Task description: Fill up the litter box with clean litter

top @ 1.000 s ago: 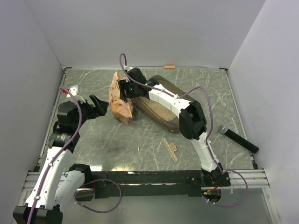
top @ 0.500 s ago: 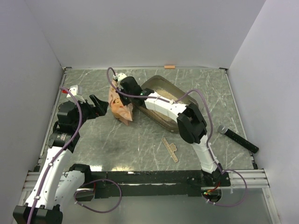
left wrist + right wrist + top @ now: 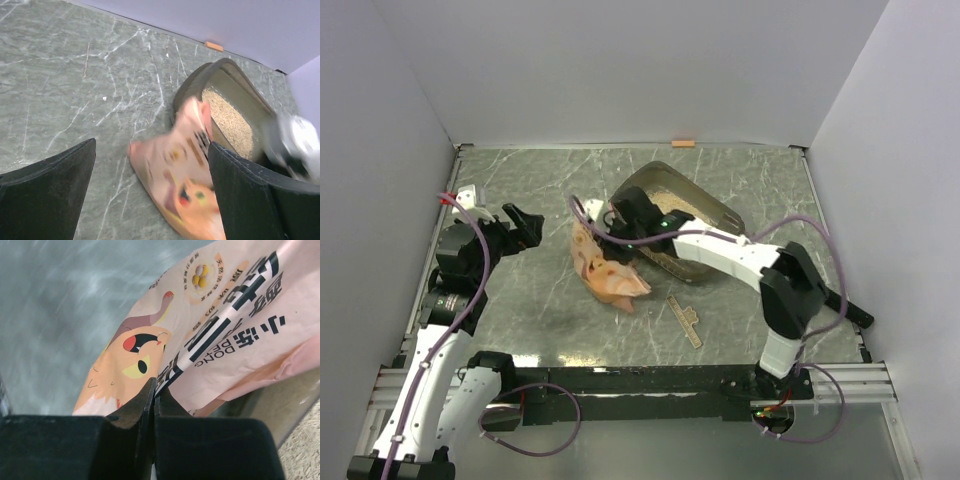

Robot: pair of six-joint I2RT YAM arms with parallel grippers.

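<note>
**Top external: right gripper (image 3: 612,238) clamped on the bag (image 3: 610,275), left gripper (image 3: 528,228) spread and empty**

Right wrist view shows the right jaws pressed together with no gap. Their tips sit against the bag's printed film and appear to pinch it. The film is sharp in that view, while the table (image 3: 540,300) behind it is smeared. The left jaws stand wide apart, hold nothing, and are well clear of the bag, which shows between the two fingers (image 3: 55,190) in the left wrist view.

The box (image 3: 718,207) is a dark translucent tray with rounded corners and a raised rim. It lies slantwise at the back middle of the table, partly under the right arm. Pale beige litter (image 3: 230,120) covers the part of its floor that can be seen, and its surface looks fine and grainy. The bag is orange-pink and crinkled. It hangs from the right gripper just beside the box's near left side, and its upper end reaches the box rim.

The bag's face carries a cartoon cat's head with a red mouth and a yellow eye. It also has a round emblem with small yellow and white balls, bold black Chinese characters, and the Latin letters "DONG" followed by letters cut off by a fold. I cannot read the small print above the emblem.
</note>
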